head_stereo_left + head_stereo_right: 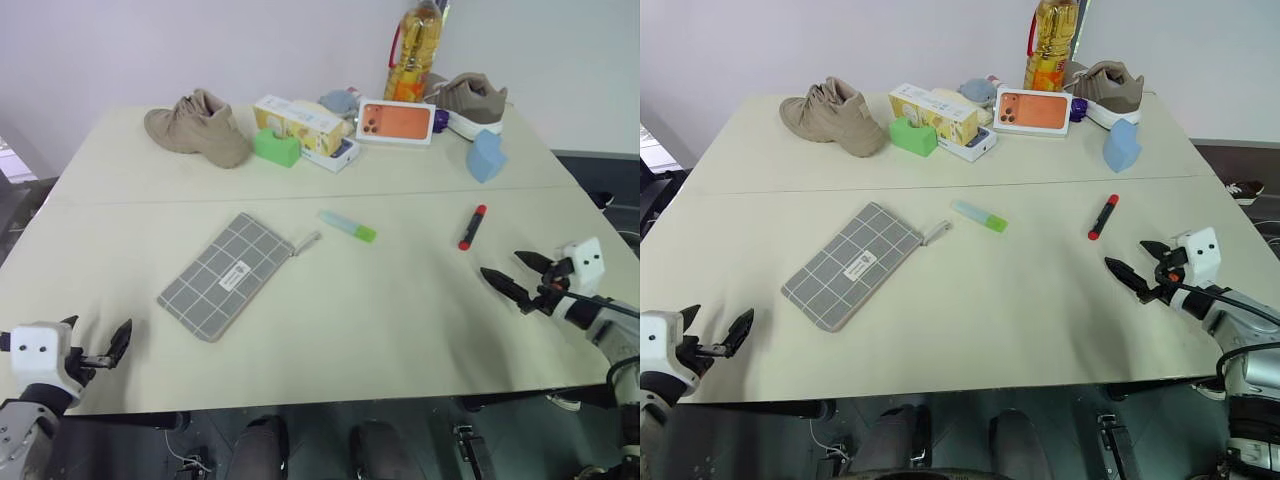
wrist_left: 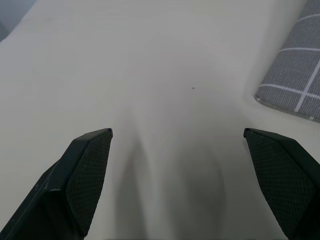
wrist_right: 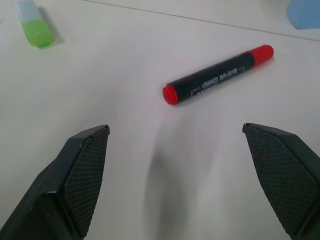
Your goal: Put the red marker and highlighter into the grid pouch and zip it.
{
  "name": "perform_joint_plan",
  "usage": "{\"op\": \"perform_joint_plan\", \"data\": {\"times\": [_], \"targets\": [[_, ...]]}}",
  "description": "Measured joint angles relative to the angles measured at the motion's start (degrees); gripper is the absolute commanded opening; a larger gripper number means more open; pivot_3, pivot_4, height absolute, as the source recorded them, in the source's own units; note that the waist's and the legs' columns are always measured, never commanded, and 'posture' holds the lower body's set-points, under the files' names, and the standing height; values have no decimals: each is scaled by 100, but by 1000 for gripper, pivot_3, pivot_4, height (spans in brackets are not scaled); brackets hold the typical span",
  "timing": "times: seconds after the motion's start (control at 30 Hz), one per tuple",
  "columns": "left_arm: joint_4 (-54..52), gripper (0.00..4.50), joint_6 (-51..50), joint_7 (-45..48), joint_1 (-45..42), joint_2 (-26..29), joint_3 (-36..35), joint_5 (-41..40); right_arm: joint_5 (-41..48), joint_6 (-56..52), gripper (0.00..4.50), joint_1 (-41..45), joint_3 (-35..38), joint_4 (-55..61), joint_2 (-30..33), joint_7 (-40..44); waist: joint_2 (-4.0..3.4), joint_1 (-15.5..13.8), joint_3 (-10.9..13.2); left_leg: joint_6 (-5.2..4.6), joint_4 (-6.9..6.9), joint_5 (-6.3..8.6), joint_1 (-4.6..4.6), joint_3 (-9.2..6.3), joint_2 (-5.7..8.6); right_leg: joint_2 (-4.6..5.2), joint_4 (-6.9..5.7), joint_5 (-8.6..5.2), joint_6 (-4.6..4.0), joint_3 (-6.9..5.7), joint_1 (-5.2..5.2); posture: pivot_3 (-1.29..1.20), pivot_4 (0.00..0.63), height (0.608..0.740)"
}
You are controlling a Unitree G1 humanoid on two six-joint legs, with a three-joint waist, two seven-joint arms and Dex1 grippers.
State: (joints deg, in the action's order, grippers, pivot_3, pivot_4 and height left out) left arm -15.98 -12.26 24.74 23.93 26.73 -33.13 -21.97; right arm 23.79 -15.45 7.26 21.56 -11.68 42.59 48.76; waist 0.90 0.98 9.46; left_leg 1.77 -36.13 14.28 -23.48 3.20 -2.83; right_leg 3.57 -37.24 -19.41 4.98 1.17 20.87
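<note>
**Red marker, highlighter and grid pouch laid out before the first pick**

The red marker (image 1: 472, 227) lies flat on the bench (image 1: 400, 320), right of centre, with nothing touching it. Its long axis runs near-to-far with a slight lean to the right at the far end; in the right wrist view you see a black barrel with red at both ends, the rounded cap end lying farther off.

The highlighter (image 1: 348, 226) lies mid-bench, well apart from the marker. Its long axis runs left-to-right, with the green cap pointing right and slightly near, the pale body left.

The grid pouch (image 1: 227, 274) lies flat to the left of the highlighter, set diagonally, its long axis running from near-left to far-right. The zipper pull (image 1: 306, 242) trails off the far-right corner towards the highlighter. You cannot tell from here whether the zip is open.

Your right gripper (image 1: 518, 281) hovers near the marker on its near-right side, jaws spread wide and empty, aimed towards it; this reads as a staging pose for the first pick. Your left gripper (image 1: 100, 350) waits at the near-left bench edge, jaws likewise spread and empty, with a corner of the pouch just ahead, probably placed to steady or open the pouch.

Shoes, boxes, a green block, a blue block and a bottle crowd the far edge, well clear of the work.
</note>
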Motion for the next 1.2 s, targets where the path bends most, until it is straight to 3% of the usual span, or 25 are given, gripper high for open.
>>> {"op": "perform_joint_plan", "data": {"times": [0.23, 0.37, 0.5, 0.7, 0.9, 1.03, 1.2], "targets": [[-10, 4500, -8, -10, -65, -110, 7, -33, 7, -80, 4473, 171, -108, 47, -119, -65, 0, 5, 0, 0, -2, 0, 2, 0, 0, -3, -4, 3, 5, -1, -1, 0, 150, 740], [5, 4500, 33, -25, -132, -138, 33, -1, 23, -243, 4473, 431, -490, 549, -558, -143, 1, 33, 0, 0, -3, -1, 10, -1, -4, -11, -21, 4, 8, 1, 0, 0, 150, 740], [5, 4500, 181, -106, -197, -283, 78, 57, 32, -456, 3262, 798, -1193, 1130, -1113, -229, 1, 18, 0, 1, -4, -1, 9, -2, -4, -12, -27, 5, 10, 0, 4, 0, 150, 740], [1, 4500, 531, -81, -214, -427, 348, 274, -458, -754, 59, 1684, -2659, 1643, -2118, -731, 12, -17, -6, 2, -5, -2, 3, -8, -3, -10, -33, 5, 11, -8, 12, 0, 150, 740], [85, 4500, 917, 132, -184, -236, 521, 586, -1188, -773, 59, 2249, -3648, 1108, -3127, -1308, 16, 35, -9, 7, -6, -5, 0, -4, -1, -5, -44, 5, 10, -6, 23, 0, 150, 740], [207, 4500, 1191, 314, -71, -80, 541, 772, -1728, -756, 59, 2859, -4157, 119, -3895, -1714, 21, 155, -11, 16, -3, -10, -1, -4, -2, -5, -68, 4, 8, -3, 41, 0, 150, 740], [245, 4500, 1433, 506, 95, 16, 542, 870, -2046, -742, 59, 3431, -4180, -1265, -4557, -2254, 21, 180, -12, 30, 0, -17, -1, -6, -3, -4, -80, 3, 6, -3, 49, 0, 150, 740]]}}
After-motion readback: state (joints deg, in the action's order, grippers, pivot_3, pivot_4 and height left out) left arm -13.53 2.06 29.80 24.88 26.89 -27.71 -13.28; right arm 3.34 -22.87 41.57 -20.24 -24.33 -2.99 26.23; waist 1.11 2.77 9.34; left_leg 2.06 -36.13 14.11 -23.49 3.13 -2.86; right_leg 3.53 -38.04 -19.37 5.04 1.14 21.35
